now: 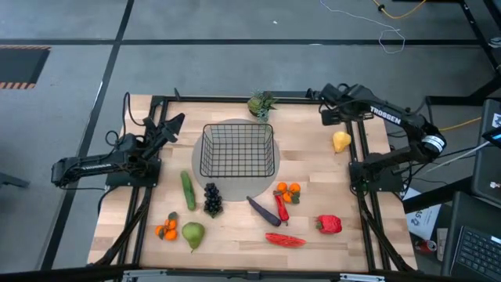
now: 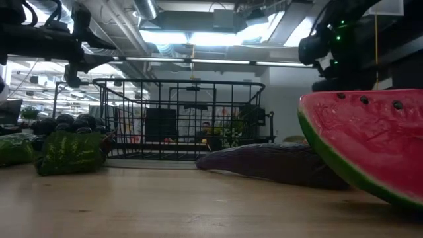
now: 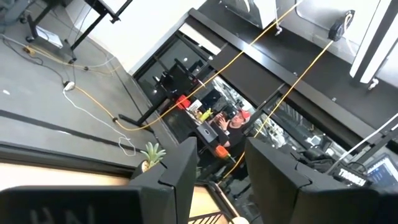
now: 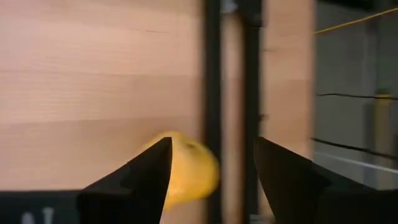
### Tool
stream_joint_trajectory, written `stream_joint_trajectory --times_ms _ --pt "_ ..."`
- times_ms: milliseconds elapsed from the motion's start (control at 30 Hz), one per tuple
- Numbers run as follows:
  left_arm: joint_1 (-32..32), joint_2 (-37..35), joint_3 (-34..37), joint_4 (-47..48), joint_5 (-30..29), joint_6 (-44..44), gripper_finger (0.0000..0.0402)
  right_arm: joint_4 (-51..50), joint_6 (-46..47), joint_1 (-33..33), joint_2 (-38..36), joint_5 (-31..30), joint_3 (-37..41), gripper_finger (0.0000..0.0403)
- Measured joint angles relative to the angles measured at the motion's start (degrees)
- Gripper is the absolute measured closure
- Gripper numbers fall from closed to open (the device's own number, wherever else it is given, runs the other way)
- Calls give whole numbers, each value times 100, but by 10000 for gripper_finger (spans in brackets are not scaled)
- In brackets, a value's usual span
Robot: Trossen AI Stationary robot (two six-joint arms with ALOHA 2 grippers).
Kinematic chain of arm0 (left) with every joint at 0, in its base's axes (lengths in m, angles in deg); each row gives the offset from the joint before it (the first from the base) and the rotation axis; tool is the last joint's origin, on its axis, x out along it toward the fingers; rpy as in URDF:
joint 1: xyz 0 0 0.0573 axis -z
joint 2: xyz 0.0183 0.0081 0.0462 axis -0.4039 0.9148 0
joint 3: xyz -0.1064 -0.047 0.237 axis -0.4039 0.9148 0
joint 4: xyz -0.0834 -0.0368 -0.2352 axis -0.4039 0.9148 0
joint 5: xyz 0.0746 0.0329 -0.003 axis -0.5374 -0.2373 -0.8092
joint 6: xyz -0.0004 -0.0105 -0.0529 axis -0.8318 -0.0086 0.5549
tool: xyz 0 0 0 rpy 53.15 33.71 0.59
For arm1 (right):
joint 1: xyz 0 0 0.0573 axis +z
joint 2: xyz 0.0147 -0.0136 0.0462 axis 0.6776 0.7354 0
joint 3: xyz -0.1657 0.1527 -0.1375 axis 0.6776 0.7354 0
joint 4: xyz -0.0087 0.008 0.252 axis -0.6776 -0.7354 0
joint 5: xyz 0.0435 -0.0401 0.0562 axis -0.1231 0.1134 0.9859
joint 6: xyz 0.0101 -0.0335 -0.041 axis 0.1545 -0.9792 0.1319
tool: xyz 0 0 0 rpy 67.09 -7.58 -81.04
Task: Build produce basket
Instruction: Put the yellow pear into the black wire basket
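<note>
The black wire basket stands on a grey round mat at the table's middle. Produce lies around it: a yellow pear by the right rail, a cucumber, grapes, an eggplant, an orange cluster, a red pepper and a green pear. My right gripper hangs open, slanting down over the yellow pear, with nothing between its fingers. My left gripper waits open at the table's left, raised and pointing up past the far edge.
A leafy green bunch sits at the far edge behind the basket. A red melon slice lies near the front edge. A black frame rail runs right beside the yellow pear. Bare wood shows between the basket and the pear.
</note>
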Motion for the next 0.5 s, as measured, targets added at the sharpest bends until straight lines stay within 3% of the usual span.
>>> stream_joint_trajectory --times_ms 233,500 --pt "0 0 0 2 0 -56 269 -518 2 -140 2 -264 317 175" --pt "0 0 0 2 -1 -27 269 420 69 -212 4 -218 1461 175"
